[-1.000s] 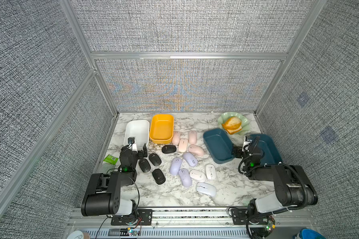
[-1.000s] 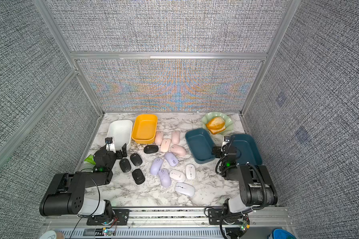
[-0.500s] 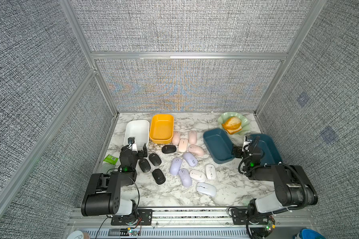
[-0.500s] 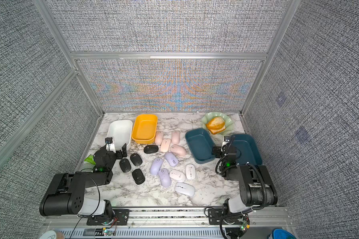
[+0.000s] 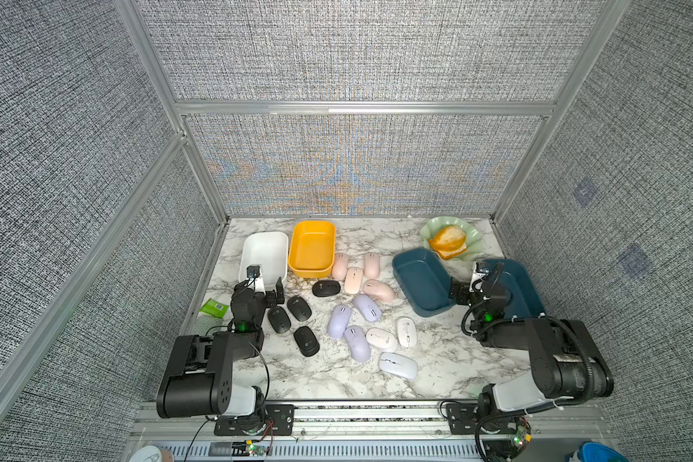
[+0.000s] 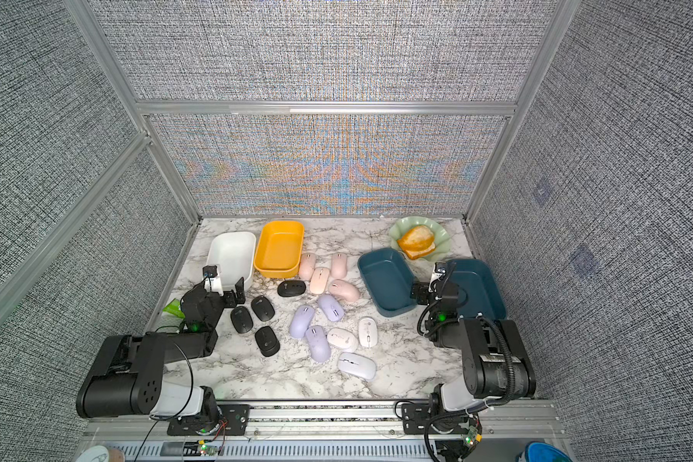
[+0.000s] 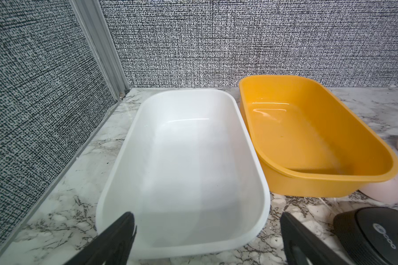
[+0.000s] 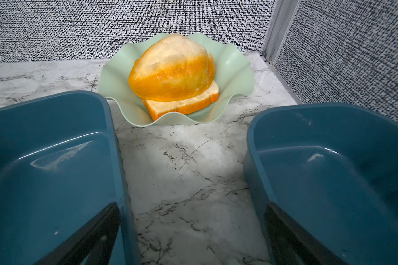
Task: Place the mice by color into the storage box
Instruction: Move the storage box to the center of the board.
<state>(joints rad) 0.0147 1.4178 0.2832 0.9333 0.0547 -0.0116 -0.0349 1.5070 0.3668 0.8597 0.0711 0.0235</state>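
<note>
All the mice lie loose on the marble table in both top views: black mice (image 5: 299, 307) at the left, pale pink mice (image 5: 353, 280) behind the middle, lilac mice (image 5: 339, 321) in the centre, white mice (image 5: 398, 365) nearest the front. The storage boxes stand empty: white box (image 5: 264, 256), yellow box (image 5: 312, 248), two dark blue boxes (image 5: 423, 286) (image 5: 517, 288). My left gripper (image 7: 207, 220) is open at the white box's (image 7: 182, 160) near end, holding nothing. My right gripper (image 8: 192, 211) is open, straddling the gap between the blue boxes (image 8: 44, 172).
A pale green wavy dish (image 5: 469, 236) with an orange-yellow bread roll (image 8: 170, 68) stands at the back right corner. A green packet (image 5: 213, 308) lies by the left wall. Textured walls close in the table on three sides.
</note>
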